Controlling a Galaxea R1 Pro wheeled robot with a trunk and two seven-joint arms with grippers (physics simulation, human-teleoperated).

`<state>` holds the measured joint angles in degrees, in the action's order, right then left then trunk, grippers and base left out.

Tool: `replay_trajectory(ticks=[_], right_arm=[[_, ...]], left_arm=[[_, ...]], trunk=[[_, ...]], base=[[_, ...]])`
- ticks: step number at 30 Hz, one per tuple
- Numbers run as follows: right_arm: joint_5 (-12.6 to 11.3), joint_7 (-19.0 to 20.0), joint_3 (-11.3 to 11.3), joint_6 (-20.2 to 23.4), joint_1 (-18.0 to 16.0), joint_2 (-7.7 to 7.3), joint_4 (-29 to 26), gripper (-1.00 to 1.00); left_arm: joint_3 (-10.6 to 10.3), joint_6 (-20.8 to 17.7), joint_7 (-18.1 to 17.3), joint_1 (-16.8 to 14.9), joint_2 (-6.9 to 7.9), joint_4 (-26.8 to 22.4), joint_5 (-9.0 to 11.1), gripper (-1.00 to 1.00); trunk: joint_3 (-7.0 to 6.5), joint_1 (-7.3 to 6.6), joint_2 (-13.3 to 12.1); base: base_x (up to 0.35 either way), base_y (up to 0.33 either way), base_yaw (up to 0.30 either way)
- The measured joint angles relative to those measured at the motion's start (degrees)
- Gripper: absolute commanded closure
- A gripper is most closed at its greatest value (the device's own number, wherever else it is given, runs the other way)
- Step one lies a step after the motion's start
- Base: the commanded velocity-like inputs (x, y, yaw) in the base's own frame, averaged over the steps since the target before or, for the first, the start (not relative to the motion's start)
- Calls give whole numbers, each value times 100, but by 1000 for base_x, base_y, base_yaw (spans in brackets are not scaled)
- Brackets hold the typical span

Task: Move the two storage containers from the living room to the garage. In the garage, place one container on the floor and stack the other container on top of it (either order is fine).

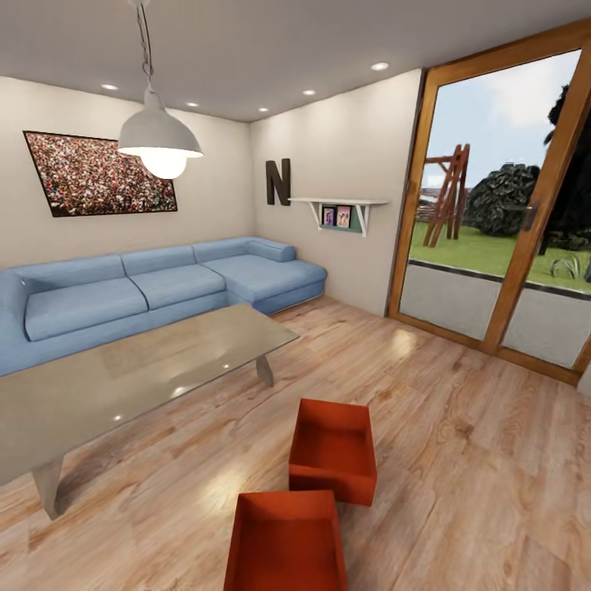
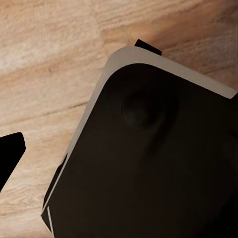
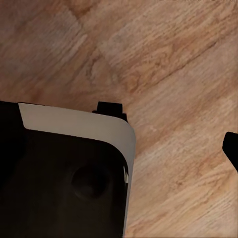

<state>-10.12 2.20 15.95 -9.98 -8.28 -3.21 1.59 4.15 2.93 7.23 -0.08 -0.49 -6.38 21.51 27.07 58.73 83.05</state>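
Grippers first: each wrist view looks down past a dark, pale-edged corner of the robot's base (image 2: 148, 148) onto the wood-plank floor (image 3: 168, 59); a black finger tip (image 2: 10, 153) cuts into the edge of the left wrist view and another (image 3: 232, 148) into the right one, but whether either pair of jaws stands apart or together I cannot tell, and nothing appears to be held in them.

Judging by the scene, the task is at its very start, the approach to the first pick-up; both storage containers sit on the living-room floor, none yet carried toward the garage.

Taking the glass-topped coffee table (image 1: 123, 377) as landmark: the farther container (image 1: 332, 450) lies on the floor just off the table's near right corner, apart from its leg; the nearer container (image 1: 286, 542) lies beyond that one from the table, closest to the robot, its lower part cut by the frame edge; the two bins are just beside each other, and whether they touch I cannot tell.

Both stand upright and open-topped; the farther one looks empty, and so does what shows of the nearer.

Next move, as I judge it: bring the arms down to the nearer bin and take it by its opposite walls.
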Motion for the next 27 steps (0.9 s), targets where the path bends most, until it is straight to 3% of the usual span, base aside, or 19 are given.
replay_trajectory(ticks=[7, 27], right_arm=[[-2, -1, -3, -5, 0, -22, 0, -100], [-32, 5, -32, 8, 0, -12, 0, -100]], left_arm=[[-5, 3, -1, 0, 2, 0, -1, -100], [-9, 8, -2, 0, 7, 6, -3, -100]], trunk=[[0, 0, 0], [78, 0, 0]], base=[[0, 0, 156], [0, 0, 6]])
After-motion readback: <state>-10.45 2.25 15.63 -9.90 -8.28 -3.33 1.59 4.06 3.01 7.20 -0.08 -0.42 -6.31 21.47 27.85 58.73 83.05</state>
